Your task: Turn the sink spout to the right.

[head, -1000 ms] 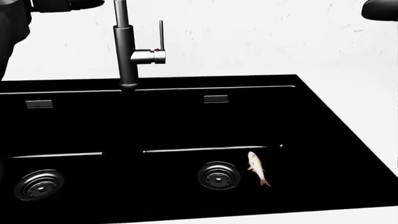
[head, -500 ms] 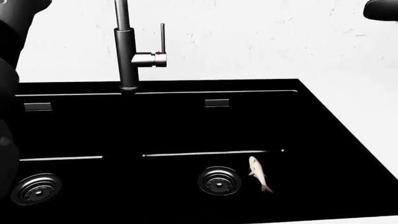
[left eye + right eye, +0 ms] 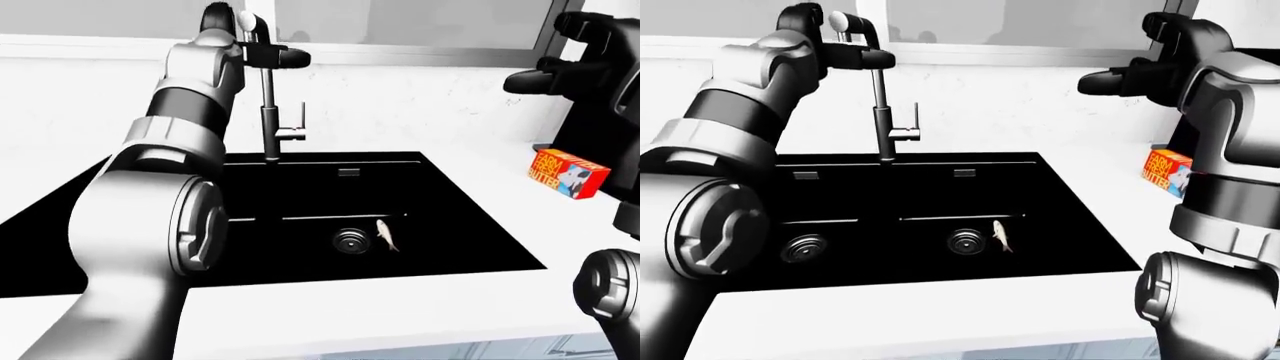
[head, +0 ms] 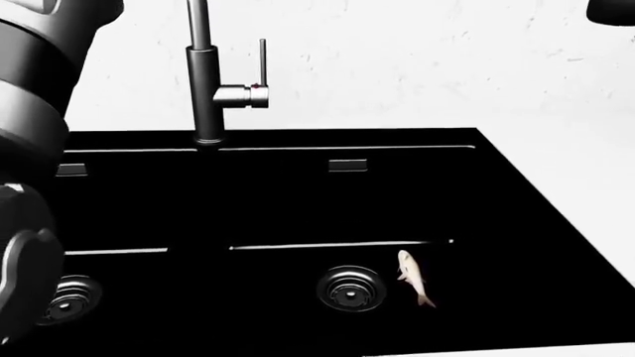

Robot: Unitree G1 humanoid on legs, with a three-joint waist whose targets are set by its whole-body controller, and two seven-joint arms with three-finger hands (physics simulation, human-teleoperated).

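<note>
The dark grey faucet (image 3: 883, 112) rises from the top rim of the black double sink (image 3: 1080, 225), with its lever handle (image 4: 260, 67) upright on the right. Its spout (image 3: 852, 18) arches at the top and bends toward the left of the right-eye view. My left hand (image 3: 885, 60) is raised to the neck just below the arch. Its black fingers (image 3: 285, 55) stretch across the neck and do not curl round it. My right hand (image 3: 1095, 82) hangs open high at the right, far from the faucet.
A small pale fish (image 4: 414, 277) lies in the right basin beside the drain (image 4: 349, 288). A second drain (image 3: 805, 246) sits in the left basin. An orange butter box (image 3: 566, 173) stands on the white counter at the right. A white wall and window run behind the faucet.
My left arm has swung further into the head view from the left and now covers the left basin's edge. The whole picture has shifted slightly downward, so the camera moved a little.
</note>
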